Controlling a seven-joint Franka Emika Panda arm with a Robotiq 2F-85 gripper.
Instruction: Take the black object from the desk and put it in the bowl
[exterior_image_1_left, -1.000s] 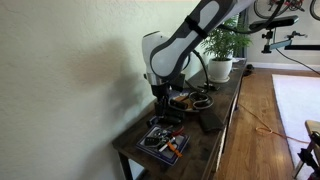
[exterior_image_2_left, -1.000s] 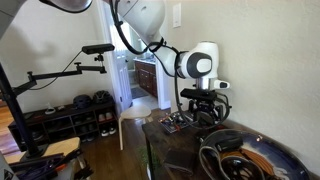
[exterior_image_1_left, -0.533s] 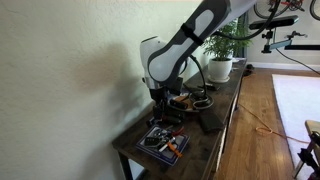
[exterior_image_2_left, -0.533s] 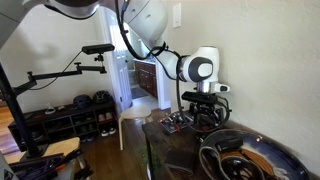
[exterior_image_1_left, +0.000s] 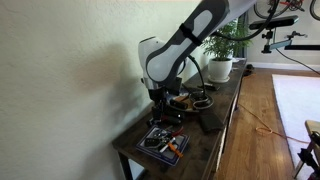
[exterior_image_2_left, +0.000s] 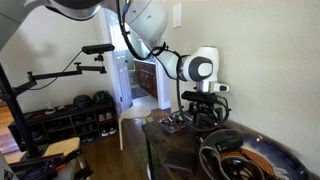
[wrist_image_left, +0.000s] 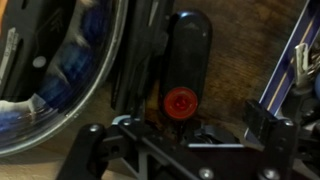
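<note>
The black object lies flat on the bench. In the wrist view it is a long dark body with a round red button near the end that is closer to the camera. It is not in the bowl. The bowl is just beside it on one side, its inside shows a blue pattern, and some dark cables lie in it. On the other side of the object, at the edge of the picture, there is a striped thing which I cannot identify.

The hand hangs directly over the object's near end. Its fingers are spread wide apart, one on each side of the object, and they hold nothing. I cannot tell if they touch the bench.

In both exterior views the hand points straight down, low over the bench, and the white arm bends over it from above. The object itself is too small to make out there. In an exterior view the bowl is wide and dark, near the camera. In an exterior view a flat heap of small things lies at the bench's near end, and a plant stands at the far end.
</note>
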